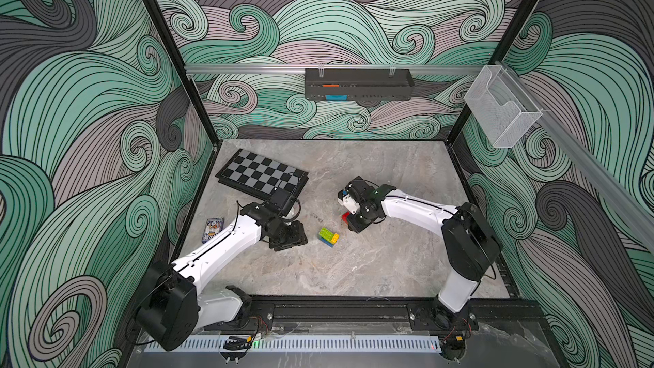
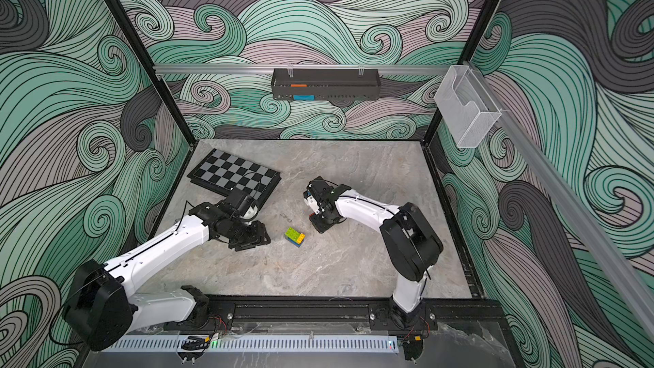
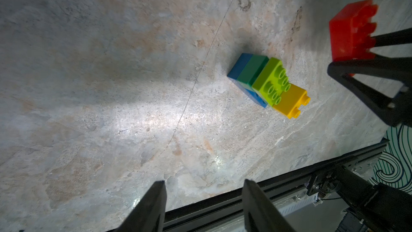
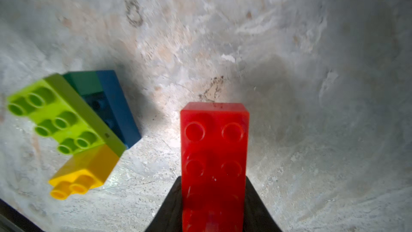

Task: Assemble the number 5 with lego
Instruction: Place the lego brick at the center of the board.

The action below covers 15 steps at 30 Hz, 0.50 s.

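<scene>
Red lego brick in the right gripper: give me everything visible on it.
The red studded plastic brick is oblong, glossy, with two rows of round studs. The right gripper is shut on its long sides near one end; the other end sticks out free. It appears held above the grey marbled tabletop, apart from the stacked green, yellow and blue bricks.
</scene>
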### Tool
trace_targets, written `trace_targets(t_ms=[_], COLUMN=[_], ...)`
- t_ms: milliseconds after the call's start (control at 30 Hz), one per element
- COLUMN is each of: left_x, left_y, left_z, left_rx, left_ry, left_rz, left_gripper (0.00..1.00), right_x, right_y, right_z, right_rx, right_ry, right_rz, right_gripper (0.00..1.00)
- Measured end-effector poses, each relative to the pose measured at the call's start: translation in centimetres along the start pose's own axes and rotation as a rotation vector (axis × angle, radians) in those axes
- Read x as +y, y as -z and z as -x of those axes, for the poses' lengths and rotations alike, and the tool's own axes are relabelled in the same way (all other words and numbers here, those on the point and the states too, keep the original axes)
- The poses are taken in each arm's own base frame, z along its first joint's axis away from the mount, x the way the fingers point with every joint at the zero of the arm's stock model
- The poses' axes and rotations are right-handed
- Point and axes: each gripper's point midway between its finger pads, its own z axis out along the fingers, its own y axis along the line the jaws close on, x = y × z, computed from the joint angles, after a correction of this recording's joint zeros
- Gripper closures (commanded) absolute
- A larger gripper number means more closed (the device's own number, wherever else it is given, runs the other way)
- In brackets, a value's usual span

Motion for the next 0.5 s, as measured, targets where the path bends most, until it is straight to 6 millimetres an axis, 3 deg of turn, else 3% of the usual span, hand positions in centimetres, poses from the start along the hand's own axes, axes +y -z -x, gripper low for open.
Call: trace_targets(t_ms=[167, 367, 500], left_x=[0.0, 0.0, 0.0], left_y=[-0.1, -0.1, -0.1], left_z=[0.2, 0.2, 0.4], left_rx=[0.001, -0.002, -0.006], left_ry=[0.002, 0.002, 0.006], left_rz=[-0.001, -0.004, -0.005], left_gripper=[0.41, 0.41, 0.41], right_x=[-1.5, -2.1, -2.0], right_y=[-1.3, -1.9, -1.8], right_z=[-1.4, -1.8, -1.7], right_rx=[0.05, 0.067, 0.063], right_ry=[-0.055, -0.076, -0.075], right_rz=[-0.034, -0.048, -0.047], right_gripper=[0.65, 0.47, 0.43])
